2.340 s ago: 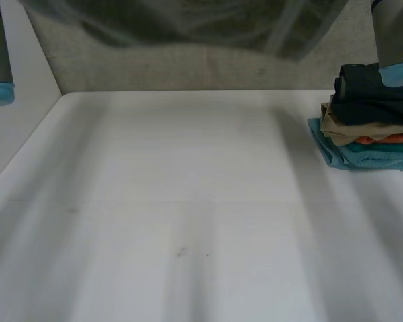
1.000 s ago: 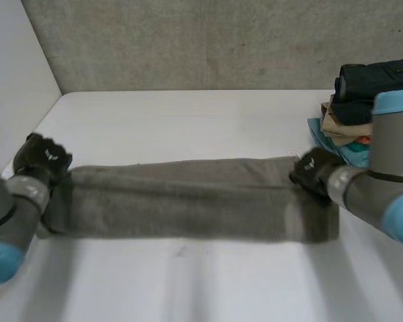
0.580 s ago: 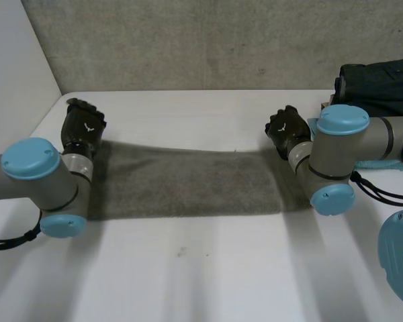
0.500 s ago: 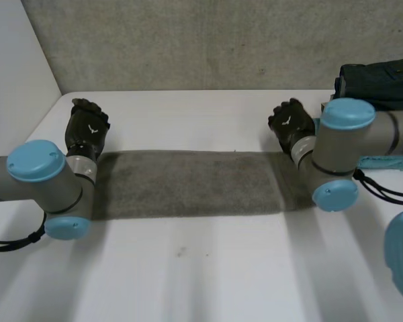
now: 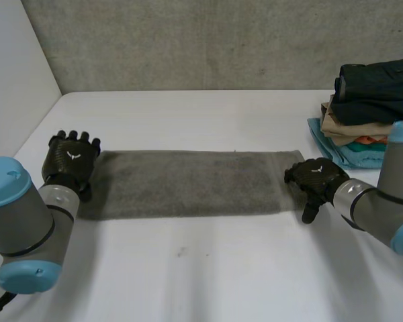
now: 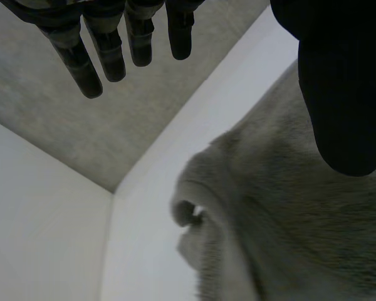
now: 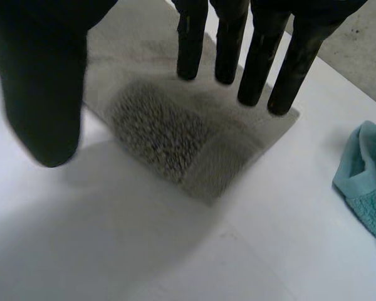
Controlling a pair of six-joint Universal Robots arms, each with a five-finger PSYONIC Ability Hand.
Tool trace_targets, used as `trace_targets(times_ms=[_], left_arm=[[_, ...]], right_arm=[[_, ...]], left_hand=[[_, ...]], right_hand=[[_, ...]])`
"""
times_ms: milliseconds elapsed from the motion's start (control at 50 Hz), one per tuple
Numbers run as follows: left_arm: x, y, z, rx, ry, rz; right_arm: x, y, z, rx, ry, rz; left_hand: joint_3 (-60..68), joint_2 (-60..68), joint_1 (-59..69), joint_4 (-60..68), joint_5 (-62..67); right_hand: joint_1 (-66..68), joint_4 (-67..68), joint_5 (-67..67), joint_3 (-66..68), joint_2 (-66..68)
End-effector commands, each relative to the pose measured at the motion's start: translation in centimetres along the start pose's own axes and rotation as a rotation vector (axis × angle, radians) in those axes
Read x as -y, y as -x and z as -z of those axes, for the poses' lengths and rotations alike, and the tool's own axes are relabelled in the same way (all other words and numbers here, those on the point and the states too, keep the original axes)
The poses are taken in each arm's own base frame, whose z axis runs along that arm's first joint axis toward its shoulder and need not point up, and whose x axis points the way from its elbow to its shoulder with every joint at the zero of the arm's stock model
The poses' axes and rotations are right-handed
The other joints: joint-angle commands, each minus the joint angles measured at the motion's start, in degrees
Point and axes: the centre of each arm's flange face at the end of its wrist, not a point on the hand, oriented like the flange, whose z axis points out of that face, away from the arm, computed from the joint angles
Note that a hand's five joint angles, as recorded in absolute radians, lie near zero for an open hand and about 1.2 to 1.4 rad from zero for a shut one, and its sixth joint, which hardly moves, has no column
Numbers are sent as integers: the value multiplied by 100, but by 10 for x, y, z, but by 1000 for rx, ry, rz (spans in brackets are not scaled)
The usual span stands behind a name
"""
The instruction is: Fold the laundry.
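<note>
A grey towel (image 5: 188, 182), folded into a long strip, lies flat across the middle of the table. My left hand (image 5: 70, 161) hovers at its left end, fingers (image 6: 106, 50) straight and spread, holding nothing. In the left wrist view the towel's end (image 6: 288, 226) under the palm is slightly rumpled, with a small curl at its corner. My right hand (image 5: 317, 176) is over the right end, fingers (image 7: 257, 63) straight above the towel's corner (image 7: 169, 132) and clear of it.
A stack of folded laundry (image 5: 373, 111) stands at the table's back right, with a light-blue towel (image 7: 363, 182) at the bottom, close to my right arm. A concrete wall (image 5: 188, 40) runs behind the table and a white side wall (image 5: 13, 80) at the left.
Both hands brought the towel down, laid it flat and let go. In the last half second they drew back from its far edge to its two ends.
</note>
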Motion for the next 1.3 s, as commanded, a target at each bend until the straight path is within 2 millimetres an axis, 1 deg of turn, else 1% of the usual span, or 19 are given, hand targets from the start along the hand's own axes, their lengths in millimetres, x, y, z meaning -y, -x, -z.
trace_targets(times_ms=[20,40,160,260,360,460,520,560,640,660,720,740,760,800,820,920,1100,1180,1300], left_arm=[[-2,-2,1,-24,18,5],[-2,-1,1,-21,18,6],[7,5,3,-5,-4,16],[13,11,7,10,-22,19],[15,15,11,19,-28,22],[15,16,15,18,-23,20],[13,15,16,14,-19,18],[13,15,16,14,-19,20],[14,15,16,15,-20,18],[14,14,16,13,-21,20],[16,16,17,18,-25,20],[17,16,17,20,-28,21],[17,17,17,21,-31,21],[19,19,18,27,-36,23],[20,18,18,26,-38,23],[30,10,28,-10,-65,68],[42,-34,65,-285,-38,271],[42,-44,72,-367,-6,329],[28,-61,69,-399,51,329]], right_arm=[[-16,-2,-26,-47,-27,29],[-17,-6,-27,-65,-29,24],[-24,-23,-16,-128,-18,8],[-6,-38,19,-186,-50,34],[-26,-84,53,-316,38,134],[-52,-114,70,-368,188,343],[-55,-123,76,-386,226,454],[-42,-116,76,-384,193,496],[4,-74,69,-321,3,563],[22,-55,66,-289,-77,582],[49,-21,65,-226,-201,614],[65,4,65,-181,-281,647],[74,16,65,-164,-321,662],[87,41,62,-117,-387,687],[97,67,59,-75,-436,709],[109,116,53,-20,-457,734],[94,109,51,-87,-324,675],[76,88,46,-113,-248,616],[63,53,61,-175,-208,517]], left_hand=[[-203,-150,-84,-167,-277],[-203,-150,-84,-167,-277],[-203,-150,-84,-167,-277],[-203,-150,-84,-167,-277],[-208,-155,-89,-171,-282],[-208,-155,-89,-171,-282],[-208,-155,-89,-171,-282],[-208,-155,-89,-171,-282],[-208,-155,-89,-171,-282],[-208,-155,-89,-171,-282],[-208,-155,-89,-171,-282],[-208,-155,-89,-171,-282],[-208,-155,-89,-171,-282],[-208,-155,-89,-171,-282],[-208,-155,-89,-171,-282],[-170,-117,-50,-133,-244],[738,791,858,775,664],[1041,1094,1161,1078,967],[1058,1111,1178,1095,984]], right_hand=[[3580,3219,3249,3202,3236],[5683,5322,5352,5305,5339],[5705,5344,5373,5327,5360],[5705,5344,5373,5327,5360],[5705,5344,5373,5327,5360],[5705,5344,5373,5327,5360],[5705,5344,5373,5327,5360],[5705,5344,5373,5327,5360],[5705,5344,5373,5327,5360],[5705,5344,5373,5327,5360],[5705,5344,5373,5327,5360],[5705,5344,5373,5327,5360],[5705,5344,5373,5327,5360],[5705,5344,5373,5327,5360],[5705,5344,5373,5327,5360],[5705,5344,5373,5327,5360],[5705,5344,5373,5327,5360],[5705,5344,5373,5327,5360],[5705,5344,5373,5327,5360]])
